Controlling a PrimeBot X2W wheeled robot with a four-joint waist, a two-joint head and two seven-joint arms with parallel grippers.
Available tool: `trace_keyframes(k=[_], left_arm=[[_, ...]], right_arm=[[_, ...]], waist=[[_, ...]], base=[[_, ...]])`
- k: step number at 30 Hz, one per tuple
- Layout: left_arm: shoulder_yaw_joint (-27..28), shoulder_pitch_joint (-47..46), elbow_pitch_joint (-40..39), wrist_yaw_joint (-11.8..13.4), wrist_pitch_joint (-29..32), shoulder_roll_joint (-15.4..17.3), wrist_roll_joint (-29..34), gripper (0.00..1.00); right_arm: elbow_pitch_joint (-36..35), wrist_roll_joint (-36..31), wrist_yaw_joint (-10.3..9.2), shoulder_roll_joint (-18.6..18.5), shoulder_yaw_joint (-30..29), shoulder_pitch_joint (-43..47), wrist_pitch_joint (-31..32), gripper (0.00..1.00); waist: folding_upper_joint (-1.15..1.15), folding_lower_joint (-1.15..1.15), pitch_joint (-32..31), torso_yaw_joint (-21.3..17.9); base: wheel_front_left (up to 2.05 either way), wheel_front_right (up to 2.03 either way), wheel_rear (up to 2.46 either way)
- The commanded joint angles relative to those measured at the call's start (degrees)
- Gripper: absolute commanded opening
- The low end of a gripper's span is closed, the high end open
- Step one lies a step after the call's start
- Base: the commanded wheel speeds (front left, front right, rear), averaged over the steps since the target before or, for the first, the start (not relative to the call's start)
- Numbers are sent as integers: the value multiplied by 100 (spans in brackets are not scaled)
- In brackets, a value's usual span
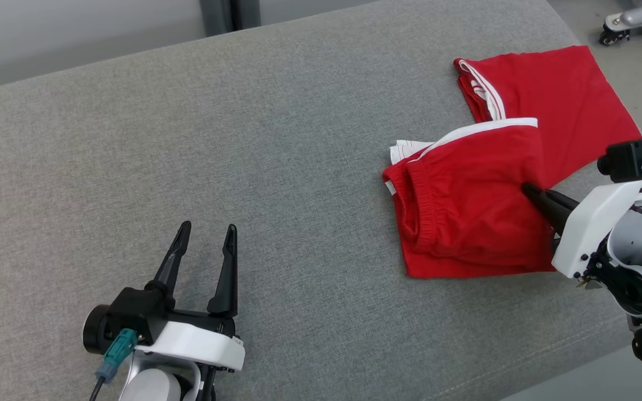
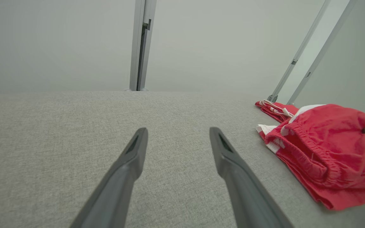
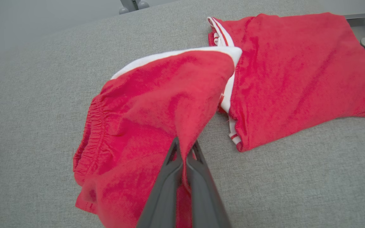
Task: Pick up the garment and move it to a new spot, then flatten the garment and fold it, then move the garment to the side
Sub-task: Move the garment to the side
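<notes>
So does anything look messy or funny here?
Yes, the red shorts are messy. They lie bunched and crooked near the right edge of the grey surface, one half flopped over the other, with white trim sticking out. The right gripper is shut on a fold of them.

Setting: lab or test bay. Evidence: large grey fabric-covered table (image 1: 276, 167); plain pale partition panels (image 2: 59, 41) stand behind the table, joined by aluminium posts (image 2: 140, 47); wheeled metal stand base (image 1: 627, 25) beyond the table's far right corner
</notes>
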Motion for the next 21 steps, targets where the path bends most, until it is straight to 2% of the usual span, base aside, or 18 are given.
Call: trace_keyframes(k=[1,11,21], left_arm=[[4,-85,8,-25,-26,51,24,100],[-18,-69,-18,7,-26,40,-8,100],[-23,50,-60,42,-26,23,-39,100]], right_arm=[[-21,-41,1,4,-39,-70,15,0],[133,-488,1,-126,-126,-465,-63,0],[379,-919,1,-676,-411,-1197,333,0]], waist=[[0,0,3,-4],[0,0,-55,272],[0,0,-67,523]], base=[[0,0,0],[0,0,0],[0,0,0]])
